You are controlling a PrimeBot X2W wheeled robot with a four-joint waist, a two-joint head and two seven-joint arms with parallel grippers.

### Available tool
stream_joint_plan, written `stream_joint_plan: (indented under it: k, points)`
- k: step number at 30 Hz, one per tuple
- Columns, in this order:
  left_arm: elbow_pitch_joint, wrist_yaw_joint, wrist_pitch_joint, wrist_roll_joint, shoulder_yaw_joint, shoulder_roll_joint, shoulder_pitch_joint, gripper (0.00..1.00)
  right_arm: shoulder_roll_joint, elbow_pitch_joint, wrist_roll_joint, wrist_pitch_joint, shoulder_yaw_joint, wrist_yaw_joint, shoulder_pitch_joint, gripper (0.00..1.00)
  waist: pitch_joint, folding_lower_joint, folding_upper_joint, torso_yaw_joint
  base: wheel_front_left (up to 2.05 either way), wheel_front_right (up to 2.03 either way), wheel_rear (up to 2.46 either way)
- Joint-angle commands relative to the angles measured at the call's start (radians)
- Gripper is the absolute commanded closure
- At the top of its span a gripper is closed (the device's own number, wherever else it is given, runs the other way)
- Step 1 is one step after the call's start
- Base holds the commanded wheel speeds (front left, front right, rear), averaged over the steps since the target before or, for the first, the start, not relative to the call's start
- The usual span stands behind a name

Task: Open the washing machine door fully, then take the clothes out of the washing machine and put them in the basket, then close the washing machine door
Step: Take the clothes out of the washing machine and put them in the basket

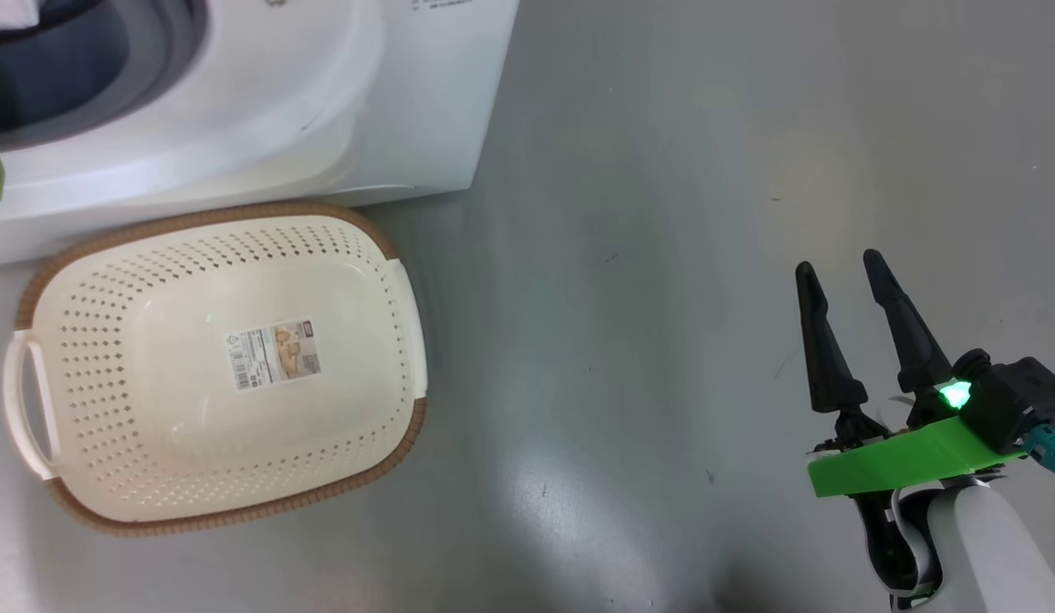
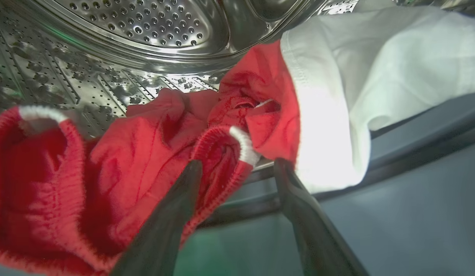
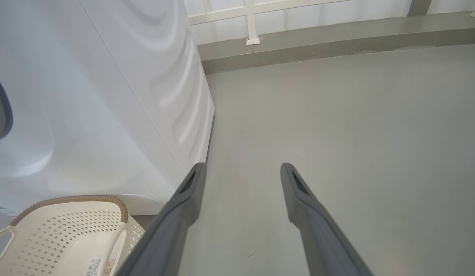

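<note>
Left gripper [image 2: 237, 165]: long dark fingers spread wide, clamped on nothing. The tips sit at the drum mouth, and a white-trimmed fold of the bright red soft garment [image 2: 137, 145] lies between them. The left finger [image 2: 172, 214] overlaps the red cloth; I cannot tell whether it touches.

The red garment is heaped low in the perforated steel drum [image 2: 145, 23]. The white fabric piece [image 2: 356, 76] lies against its right side and drapes over the grey-blue rubber ring [image 2: 413, 126]. That ring's lip runs across just below the cloth, between it and the outside.

Right gripper [image 1: 838, 262]: fingers equally wide apart and empty, hovering over bare grey floor [image 1: 663, 255], well apart from the big white front-loading washing machine [image 1: 323, 111].

The cream-white perforated plastic basket with brown woven-look rim [image 1: 237, 213] stands on the floor just in front of the machine's base. It holds no clothes, and a paper label [image 1: 273, 354] is on its bottom. In the head view, a scrap of the white fabric shows at the machine's opening. In the right wrist view, a low grey kerb [image 3: 337, 42] runs along the far side of the floor.
</note>
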Motion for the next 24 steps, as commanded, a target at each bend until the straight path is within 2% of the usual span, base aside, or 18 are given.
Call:
stream_joint_plan:
  k: [1, 4, 5, 7, 9, 10, 11, 12, 17, 24]
  points:
    - [-0.008, 0.001, -0.009, -0.002, 0.004, 0.062, -0.017, 0.00, -0.002, -0.026, 0.005, -0.006, 0.027, 0.007, -0.005, 0.00, 0.008, 0.0000, -0.0001, -0.005, 0.00, 0.00, 0.00]
    - [0.000, 0.008, -0.008, -0.003, 0.000, 0.066, -0.022, 0.00, -0.002, -0.028, 0.004, -0.006, 0.030, 0.007, -0.009, 0.00, 0.014, 0.0000, -0.0001, -0.010, 0.00, 0.00, 0.00]
    - [0.002, 0.009, -0.008, -0.006, 0.000, 0.067, -0.023, 0.04, -0.002, -0.029, 0.004, -0.006, 0.030, 0.007, -0.011, 0.00, 0.015, 0.0000, -0.0001, -0.011, 0.00, 0.00, 0.00]
    - [0.005, 0.010, -0.005, -0.007, -0.002, 0.069, -0.026, 0.45, -0.002, -0.031, 0.004, -0.006, 0.029, 0.007, -0.012, 0.00, 0.018, 0.0000, -0.0001, -0.013, 0.00, 0.00, 0.00]
    - [0.008, 0.013, -0.006, -0.011, -0.002, 0.072, -0.027, 0.57, -0.002, -0.031, 0.004, -0.006, 0.030, 0.007, -0.013, 0.00, 0.018, 0.0000, -0.0001, -0.015, 0.00, 0.00, 0.00]
    - [0.009, 0.013, -0.006, -0.013, -0.003, 0.072, -0.027, 0.69, -0.002, -0.031, 0.004, -0.006, 0.029, 0.007, -0.014, 0.00, 0.018, 0.0000, -0.0001, -0.016, 0.00, 0.00, 0.00]
    - [0.010, 0.013, -0.006, -0.013, -0.005, 0.073, -0.028, 0.74, -0.002, -0.032, 0.004, -0.006, 0.029, 0.007, -0.015, 0.00, 0.018, 0.0000, -0.0001, -0.017, 0.00, 0.00, 0.00]
    - [0.011, 0.012, -0.007, -0.014, -0.006, 0.073, -0.028, 1.00, -0.002, -0.032, 0.004, -0.006, 0.028, 0.007, -0.015, 0.00, 0.019, 0.0000, -0.0001, -0.017, 0.00, 0.00, 0.00]
    - [0.014, 0.016, -0.024, -0.025, -0.008, 0.066, -0.023, 1.00, -0.002, -0.032, 0.001, -0.006, 0.023, 0.007, -0.020, 0.00, 0.013, 0.0000, -0.0001, -0.013, 0.00, 0.00, 0.00]
    - [0.002, 0.026, -0.088, -0.086, 0.040, 0.030, 0.013, 1.00, -0.002, -0.026, -0.013, -0.006, 0.008, 0.007, -0.013, 0.00, -0.032, 0.0000, -0.0001, 0.017, 0.00, 0.00, 0.00]
